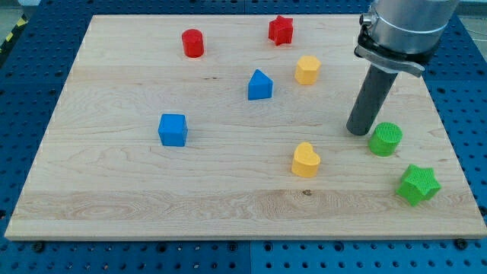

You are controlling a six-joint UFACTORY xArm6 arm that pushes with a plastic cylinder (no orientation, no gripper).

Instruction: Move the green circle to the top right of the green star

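Tip touching desk, just beside green circle at its 9 o'clock | green star at circle's 5 o'clock, near | hand: none visible, rod only

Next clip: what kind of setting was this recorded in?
Most likely a robotics lab bench. A wooden board lies on a blue perforated table, small coloured blocks are scattered on it, and my tip rests just left of the green circle.

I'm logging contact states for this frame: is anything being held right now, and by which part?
Nothing is held. My tip only pushes; it stands just to the view's left of the green circle, close beside it, contact unclear.
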